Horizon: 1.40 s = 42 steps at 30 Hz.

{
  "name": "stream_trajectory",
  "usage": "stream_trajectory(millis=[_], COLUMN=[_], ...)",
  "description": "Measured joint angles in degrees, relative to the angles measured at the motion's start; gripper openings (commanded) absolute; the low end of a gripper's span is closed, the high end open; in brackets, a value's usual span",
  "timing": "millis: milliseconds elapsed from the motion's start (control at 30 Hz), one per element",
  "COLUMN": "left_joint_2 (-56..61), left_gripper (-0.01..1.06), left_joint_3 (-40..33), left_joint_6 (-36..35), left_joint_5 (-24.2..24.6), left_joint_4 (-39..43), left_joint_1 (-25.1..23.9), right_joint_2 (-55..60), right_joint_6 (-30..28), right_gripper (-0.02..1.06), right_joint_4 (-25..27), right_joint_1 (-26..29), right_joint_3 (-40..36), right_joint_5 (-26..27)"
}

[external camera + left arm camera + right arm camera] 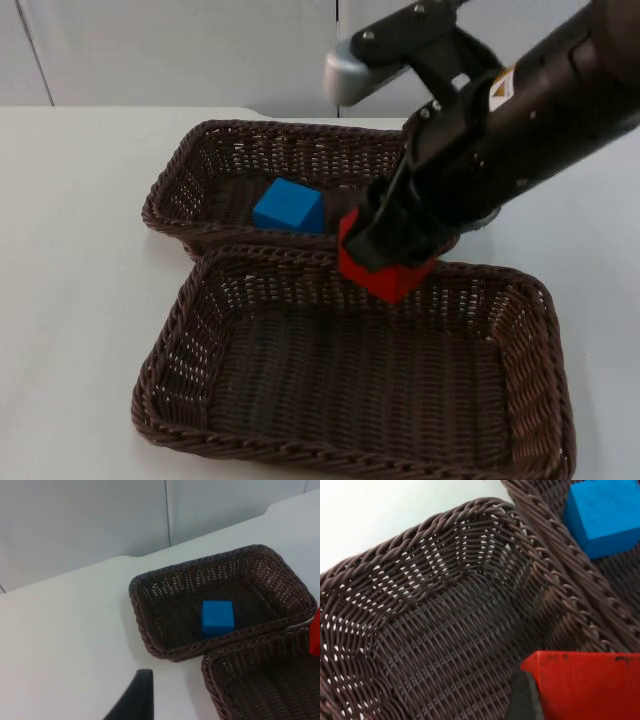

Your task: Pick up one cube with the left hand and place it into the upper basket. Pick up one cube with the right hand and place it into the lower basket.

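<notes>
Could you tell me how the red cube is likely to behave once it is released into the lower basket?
The red cube, held in the right end effector, has flat faces, so it probably won't roll. It looks like light foam. The lower basket's weave should grip it.

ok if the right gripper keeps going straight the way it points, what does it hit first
Most likely the woven floor of the lower basket: the right gripper, shut on the red cube, points down into it near the far rim. Depth is hard to judge.
</notes>
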<state>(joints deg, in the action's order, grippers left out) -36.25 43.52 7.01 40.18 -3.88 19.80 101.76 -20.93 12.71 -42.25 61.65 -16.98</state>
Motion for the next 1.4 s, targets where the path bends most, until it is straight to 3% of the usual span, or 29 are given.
stream_trajectory(millis=[467,867,1000,1100,1133,1267,1400], left_joint_2=[0.0,0.0,0.0,0.0,0.0,0.0,0.0], left_gripper=[1.05,1.05,1.05,1.05,1.05,1.05,1.05], left_joint_3=[0.0,0.0,0.0,0.0,0.0,0.0,0.0], left_joint_6=[0.0,0.0,0.0,0.0,0.0,0.0,0.0], left_joint_5=[0.0,0.0,0.0,0.0,0.0,0.0,0.0], left_joint_4=[-0.1,-0.1,-0.1,-0.1,-0.1,-0.1,-0.1], left_joint_1=[0.0,0.0,0.0,0.0,0.0,0.0,0.0], right_joint_2=[7.5,12.1,13.3,13.4,13.4,13.4,13.1], right_joint_6=[0.0,0.0,0.0,0.0,0.0,0.0,0.0], right_gripper=[0.0,0.01,0.18,0.48,0.48,0.82,0.88], right_joint_4=[1.1,1.3,1.4,2.1,2.4,2.7,2.8], right_joint_1=[-4.4,-4.7,-4.7,-4.7,-4.7,-4.7,-4.7], right_joint_3=[0.0,0.0,0.0,0.0,0.0,0.0,0.0], right_joint_5=[3.7,6.7,6.9,6.9,6.9,6.9,6.8])
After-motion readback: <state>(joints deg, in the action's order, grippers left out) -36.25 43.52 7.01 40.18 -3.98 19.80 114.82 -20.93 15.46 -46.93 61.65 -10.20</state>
